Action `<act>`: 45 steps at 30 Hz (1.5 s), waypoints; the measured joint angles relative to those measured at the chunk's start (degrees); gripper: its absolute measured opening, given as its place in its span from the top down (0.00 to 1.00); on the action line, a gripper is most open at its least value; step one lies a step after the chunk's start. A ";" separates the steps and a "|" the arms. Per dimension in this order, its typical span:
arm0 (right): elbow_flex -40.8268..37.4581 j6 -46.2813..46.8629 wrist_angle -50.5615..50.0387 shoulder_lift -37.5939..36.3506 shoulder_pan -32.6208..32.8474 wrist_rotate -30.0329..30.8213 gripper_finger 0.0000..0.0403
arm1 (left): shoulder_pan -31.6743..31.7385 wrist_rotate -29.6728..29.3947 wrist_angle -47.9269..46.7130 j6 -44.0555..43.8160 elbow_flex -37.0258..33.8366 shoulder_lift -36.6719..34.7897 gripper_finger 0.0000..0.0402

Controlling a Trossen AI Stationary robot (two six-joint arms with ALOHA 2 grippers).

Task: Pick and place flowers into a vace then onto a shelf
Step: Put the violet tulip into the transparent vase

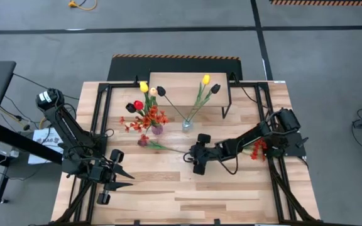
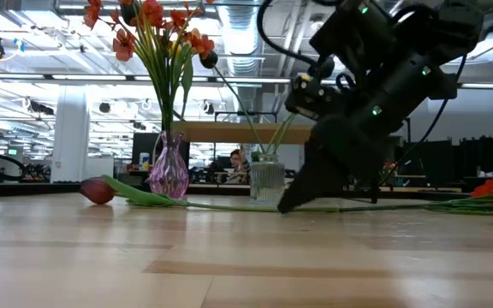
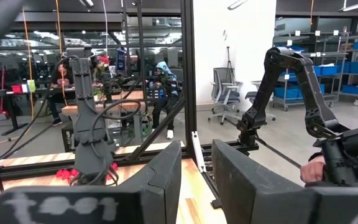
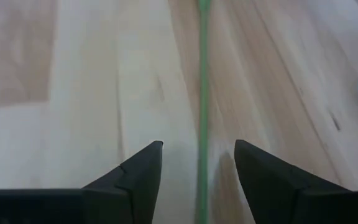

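Observation:
A tulip with a dark red head (image 1: pixel 143 141) lies flat on the table, and its green stem (image 1: pixel 168 148) runs toward the right arm. My right gripper (image 1: pixel 190 157) is down at table level (image 2: pixel 285 205), open, with its fingers on either side of the stem (image 4: pixel 202 93) and apart from it. A purple vase (image 1: pixel 158 130) holds orange-red sprays and tulips. A clear glass vase (image 1: pixel 187 125) holds yellow and dark tulips. The shelf (image 1: pixel 181 81) stands behind them. My left gripper (image 1: pixel 126 177) waits open near the table's left front.
More orange-red sprays (image 1: pixel 256 149) lie by the right arm near the table's right edge. Both vases (image 2: pixel 169 175) (image 2: pixel 266 180) stand just beyond the lying tulip (image 2: pixel 98 191). Black frame rails run along the table's sides. Bare planks lie toward the near edge.

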 joint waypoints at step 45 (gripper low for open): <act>-0.33 1.32 -7.21 -5.01 4.15 -2.76 1.00 | -0.01 0.26 -0.04 -0.20 0.00 0.01 0.80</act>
